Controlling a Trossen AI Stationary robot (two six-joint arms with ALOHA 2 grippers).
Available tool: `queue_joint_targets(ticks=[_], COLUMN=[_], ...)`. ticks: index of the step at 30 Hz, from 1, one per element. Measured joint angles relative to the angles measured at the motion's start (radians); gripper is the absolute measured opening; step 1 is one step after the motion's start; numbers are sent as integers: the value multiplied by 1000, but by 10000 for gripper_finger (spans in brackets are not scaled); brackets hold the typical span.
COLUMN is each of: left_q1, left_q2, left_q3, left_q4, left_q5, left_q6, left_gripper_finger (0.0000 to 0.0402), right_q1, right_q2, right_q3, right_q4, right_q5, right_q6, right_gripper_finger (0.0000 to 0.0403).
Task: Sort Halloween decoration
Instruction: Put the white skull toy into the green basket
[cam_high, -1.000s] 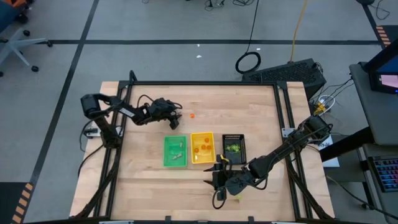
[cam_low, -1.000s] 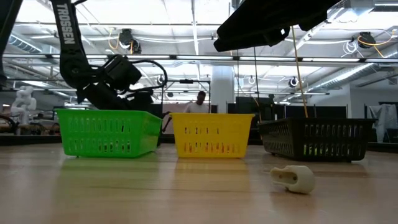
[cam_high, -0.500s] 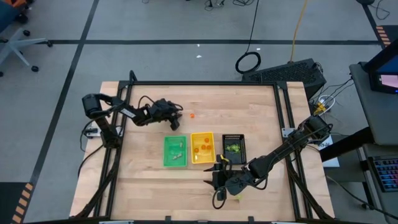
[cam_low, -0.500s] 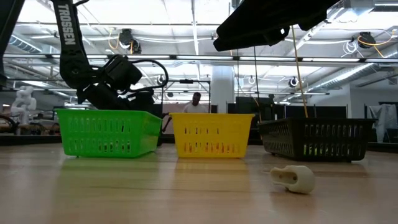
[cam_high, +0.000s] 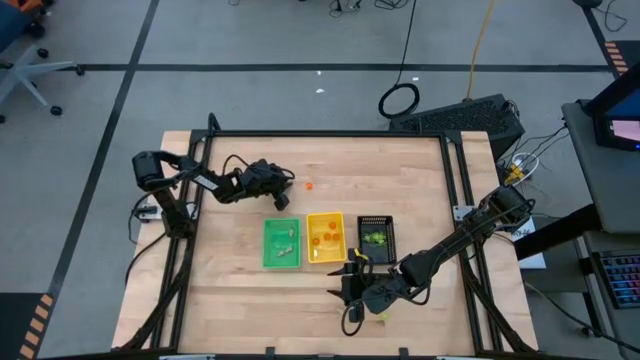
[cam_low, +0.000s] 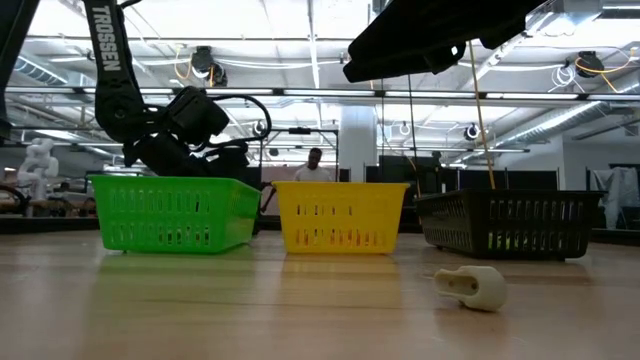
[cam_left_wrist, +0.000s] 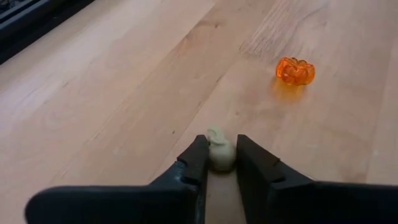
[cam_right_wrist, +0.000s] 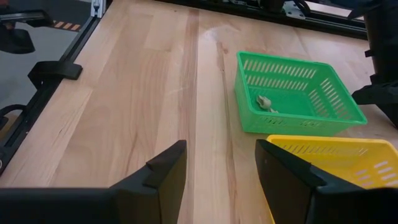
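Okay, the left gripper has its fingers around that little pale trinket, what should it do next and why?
Probably lift it straight up off the table. In the left wrist view the left gripper has the pale trinket pinched between its fingers, and pale pieces already lie in the green tray, so that looks like its destination.

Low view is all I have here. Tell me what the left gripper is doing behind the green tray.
Observer: The left gripper is pinching a pale trinket from both sides, down on the table.
Operator: Report anything loose near it.
Observer: One orange pumpkin trinket lies just beyond it, apart from the gripper.
Operator: Now the right gripper.
Observer: The right gripper hangs open and empty, close by the yellow tray.
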Motion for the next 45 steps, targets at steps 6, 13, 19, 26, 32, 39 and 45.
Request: queue_joint_targets(ticks=[6, 13, 19, 26, 32, 39, 45], left_q1=[0, 1, 1, -54, -164, -343, -518], left_q2=[0, -8, -44, -170, -351, -579, -725], left_q3=[0, 0, -3, -3, -2, -2, -2], left_q4=[0, -7, -22, -108, -231, -362, -442], left_q5=[-3, -5, 9, 17, -3, -79, -171], left_q6=[1, 18, 19, 19, 18, 12, -9], left_gripper_finger=[52, 51, 50, 50, 50, 50, 50], right_q1=[0, 0, 0, 0, 0, 0, 0], right_q2=[0, 0, 0, 0, 0, 0, 0], right_q3=[0, 0, 0, 0, 0, 0, 0], right_q4=[0, 0, 0, 0, 0, 0, 0], right_q5=[0, 0, 0, 0, 0, 0, 0], right_q6=[-2, -2, 1, 13, 16, 50, 81], right_gripper_finger=[178, 178, 178, 178, 178, 178, 178])
